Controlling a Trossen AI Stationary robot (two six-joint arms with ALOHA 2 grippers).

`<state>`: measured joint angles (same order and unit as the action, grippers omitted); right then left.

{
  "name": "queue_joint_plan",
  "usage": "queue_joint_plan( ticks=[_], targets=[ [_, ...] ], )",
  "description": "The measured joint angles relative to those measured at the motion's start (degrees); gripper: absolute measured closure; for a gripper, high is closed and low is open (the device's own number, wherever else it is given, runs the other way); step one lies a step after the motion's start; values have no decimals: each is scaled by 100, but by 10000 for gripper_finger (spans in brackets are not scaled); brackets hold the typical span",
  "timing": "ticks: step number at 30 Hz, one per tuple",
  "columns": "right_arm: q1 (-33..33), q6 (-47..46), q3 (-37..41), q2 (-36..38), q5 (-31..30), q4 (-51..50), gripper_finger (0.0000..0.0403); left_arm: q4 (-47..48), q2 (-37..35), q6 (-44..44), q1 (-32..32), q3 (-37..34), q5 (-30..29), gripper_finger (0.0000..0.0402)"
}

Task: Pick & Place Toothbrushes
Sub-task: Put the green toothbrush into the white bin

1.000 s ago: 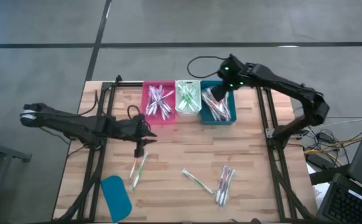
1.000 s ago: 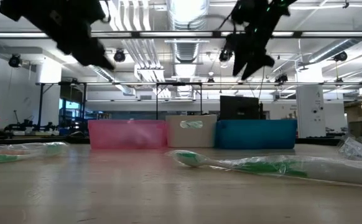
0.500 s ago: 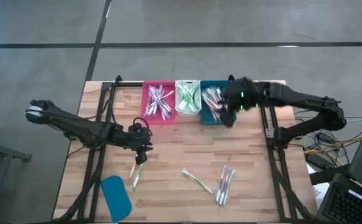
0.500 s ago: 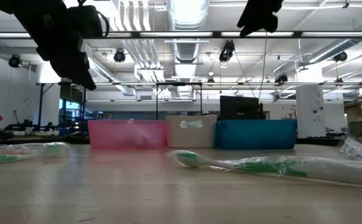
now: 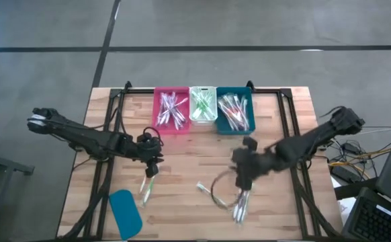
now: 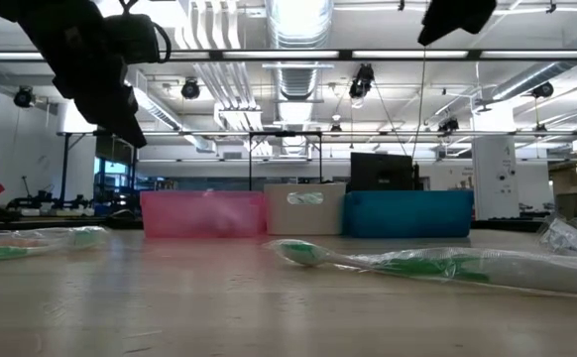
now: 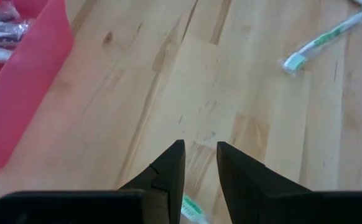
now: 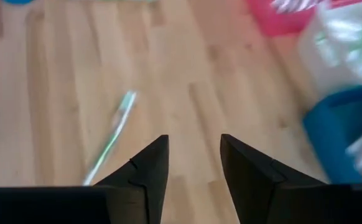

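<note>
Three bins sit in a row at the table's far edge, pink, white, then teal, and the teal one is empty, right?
Not quite. The order is right: pink bin, white bin, teal bin. But the high view shows the teal one holding a pile of toothbrushes, not empty.

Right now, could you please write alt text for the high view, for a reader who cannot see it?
Two dark arms reach over a wooden table: the left gripper hovers above loose toothbrushes, the right gripper above others. Pink, white and teal bins of brushes line the far edge.

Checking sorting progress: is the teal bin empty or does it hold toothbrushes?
Not empty. The high view shows the teal bin holding a heap of toothbrushes.
</note>
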<state>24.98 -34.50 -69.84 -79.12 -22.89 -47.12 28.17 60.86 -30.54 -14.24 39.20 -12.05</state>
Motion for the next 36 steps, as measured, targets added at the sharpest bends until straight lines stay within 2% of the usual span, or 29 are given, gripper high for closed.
queue_joint_plan(
  ticks=[4,11,18,23,29,36],
  targets=[
    [465,-453,0,-568,-125,72,264,30,0,26,0,-2,-2,305],
    [785,-1197,0,-1491,-73,229,236,41,0,33,0,-9,-2,305],
    [871,-1218,0,-2274,731,1326,200,82,0,35,0,-9,-2,305],
    [862,-1476,0,-2637,771,1771,185,98,-2,35,0,-9,-2,305],
    [887,-1583,0,-3058,779,2162,179,118,-2,35,0,-11,-4,305],
    [882,-1857,-28,-3593,709,2136,198,138,-2,35,2,-11,-4,305]
  ],
)
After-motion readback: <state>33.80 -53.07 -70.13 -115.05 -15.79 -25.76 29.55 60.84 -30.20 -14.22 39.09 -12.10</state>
